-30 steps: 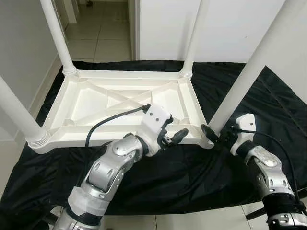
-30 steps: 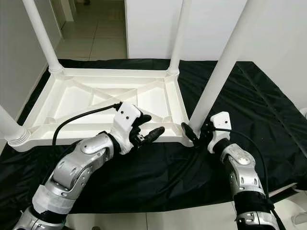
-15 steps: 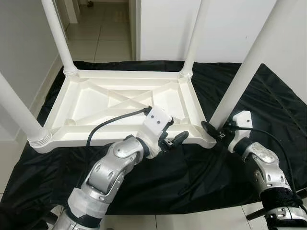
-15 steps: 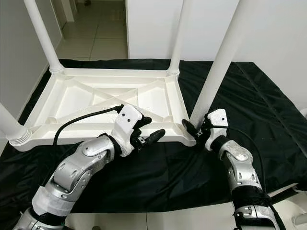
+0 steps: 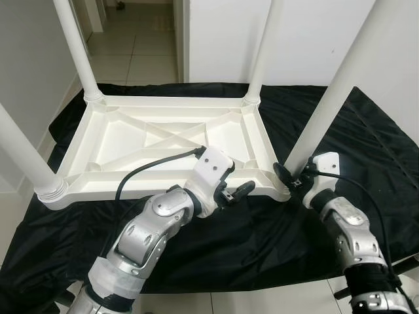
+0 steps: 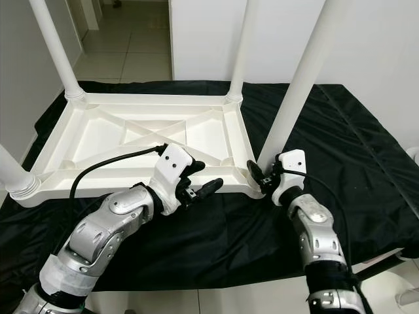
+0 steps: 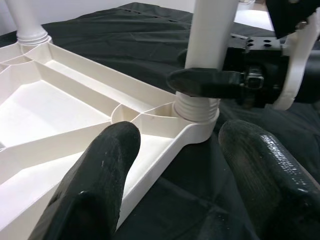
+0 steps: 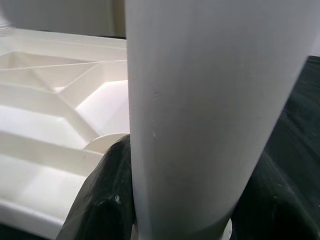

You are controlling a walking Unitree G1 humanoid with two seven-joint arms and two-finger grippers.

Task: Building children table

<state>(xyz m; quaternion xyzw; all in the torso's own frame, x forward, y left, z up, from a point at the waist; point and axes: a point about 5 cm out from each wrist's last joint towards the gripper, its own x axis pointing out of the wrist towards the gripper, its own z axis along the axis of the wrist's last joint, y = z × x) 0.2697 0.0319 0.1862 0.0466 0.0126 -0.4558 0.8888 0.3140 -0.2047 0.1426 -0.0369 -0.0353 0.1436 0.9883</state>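
Work is at the last leg of the children table. The white tabletop (image 5: 163, 140) lies upside down on a black sheet (image 5: 366, 131) spread over a table, and four white legs stand up from its corners. The right gripper (image 6: 258, 175) is clenched around the leg (image 5: 324, 111) at the near right corner, low down, just above the ribbed socket (image 7: 196, 107); the right wrist view shows one finger on each side of the tube. The left gripper (image 5: 237, 190) hovers with its fingers (image 7: 107, 160) parted, grasping nothing, at the near edge of the tabletop, just beside that same corner.

Judging from this, the step in hand is seating or tightening this leg. The next move probably calls for a firm push or twist along the tube, with the left gripper steadying the edge so the tabletop does not slide on the sheet.
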